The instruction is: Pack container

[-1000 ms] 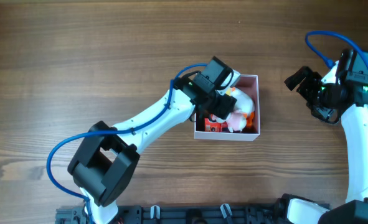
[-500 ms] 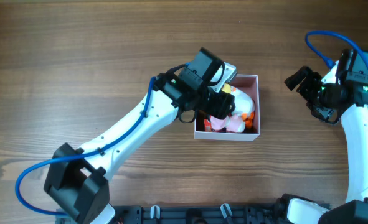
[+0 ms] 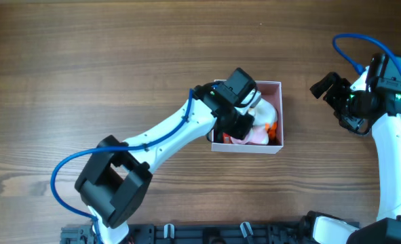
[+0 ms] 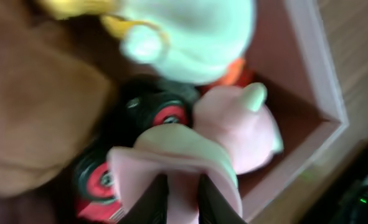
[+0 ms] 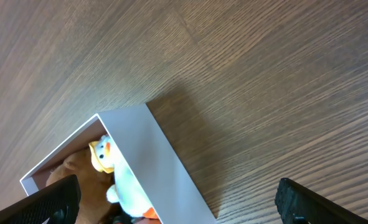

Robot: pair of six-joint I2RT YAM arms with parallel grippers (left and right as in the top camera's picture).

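Note:
The container [image 3: 249,150], a small square box with white walls and a pale pink inside, sits right of the table's middle. It holds a white duck plush [image 4: 184,31], a brown plush [image 4: 34,112], a red-and-black wheeled toy [image 4: 162,112] and a soft pink toy [image 4: 233,130]. My left gripper [image 3: 241,116] reaches down into the box. In the left wrist view the left gripper [image 4: 182,200] is shut on a fold of the pink toy. My right gripper [image 3: 326,88] hangs open to the right of the box, holding nothing. The right wrist view shows the container's white wall [image 5: 159,155] and the duck [image 5: 103,155].
Bare wood-grain tabletop [image 3: 119,54] surrounds the box on all sides. The right arm's white body [image 3: 393,163] stands along the right edge. A black rail [image 3: 220,234] runs along the front edge.
The left gripper drew back up and to the left half a second ago, then came down into the box again and closed on the pink toy. The right arm has not moved.

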